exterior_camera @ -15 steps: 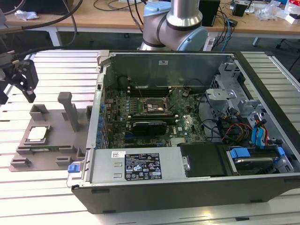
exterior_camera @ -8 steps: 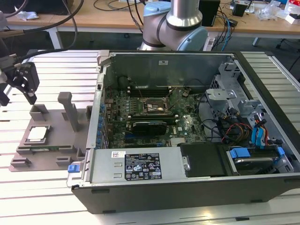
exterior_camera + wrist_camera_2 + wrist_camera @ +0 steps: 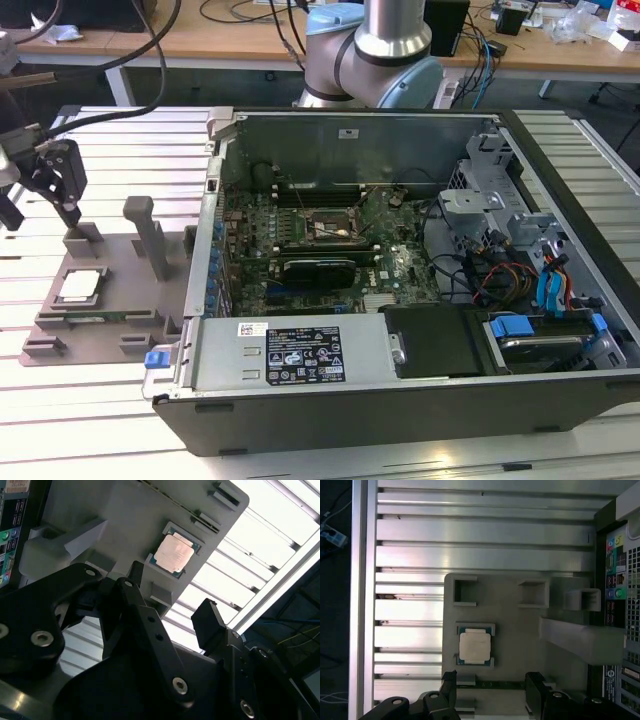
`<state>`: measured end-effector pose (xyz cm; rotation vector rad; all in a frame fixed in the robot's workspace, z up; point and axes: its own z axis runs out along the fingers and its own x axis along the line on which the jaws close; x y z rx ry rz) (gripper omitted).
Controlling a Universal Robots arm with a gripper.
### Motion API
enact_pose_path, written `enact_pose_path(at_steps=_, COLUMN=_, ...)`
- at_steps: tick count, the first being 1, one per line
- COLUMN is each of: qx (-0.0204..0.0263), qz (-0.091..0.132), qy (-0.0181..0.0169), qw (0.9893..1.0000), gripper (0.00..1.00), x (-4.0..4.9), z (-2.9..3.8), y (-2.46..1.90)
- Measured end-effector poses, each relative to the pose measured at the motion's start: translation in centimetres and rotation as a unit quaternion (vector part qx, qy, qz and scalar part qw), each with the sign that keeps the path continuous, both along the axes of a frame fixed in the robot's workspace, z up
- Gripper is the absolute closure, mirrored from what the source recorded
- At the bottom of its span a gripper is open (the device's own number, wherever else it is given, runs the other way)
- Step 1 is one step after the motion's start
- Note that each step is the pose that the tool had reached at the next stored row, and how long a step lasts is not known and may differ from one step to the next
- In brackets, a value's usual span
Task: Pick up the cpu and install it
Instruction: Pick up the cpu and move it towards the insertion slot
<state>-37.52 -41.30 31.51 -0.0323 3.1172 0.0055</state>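
The cpu (image 3: 80, 287) is a small silver square with a thin green border. It lies flat in a recess of the grey fixture tray (image 3: 122, 268), at the exterior view's left of the open computer case (image 3: 400, 300). My gripper (image 3: 45, 212) hangs above the tray's far end, clear of the chip. In both wrist views the cpu (image 3: 174, 552) (image 3: 475, 646) sits just beyond my gripper (image 3: 172, 597) (image 3: 491, 682), which is open with nothing between its black fingers (image 3: 449, 681). The motherboard socket (image 3: 330, 226) lies open inside the case.
Upright posts (image 3: 150, 232) rise from the tray between the cpu and the case wall. A long black card (image 3: 320, 270) lies in the case near the socket, and drive bays and cables (image 3: 520, 270) fill its right side. The arm's base (image 3: 375, 50) stands behind. Everything rests on a slatted metal table (image 3: 470, 530).
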Motion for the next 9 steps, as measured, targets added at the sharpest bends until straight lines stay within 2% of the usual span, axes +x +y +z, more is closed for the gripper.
enact_pose_path(at_steps=9, qx=0.0, qz=0.0, qy=0.0, qw=1.0, gripper=0.34, x=0.0, z=-0.88, y=0.0)
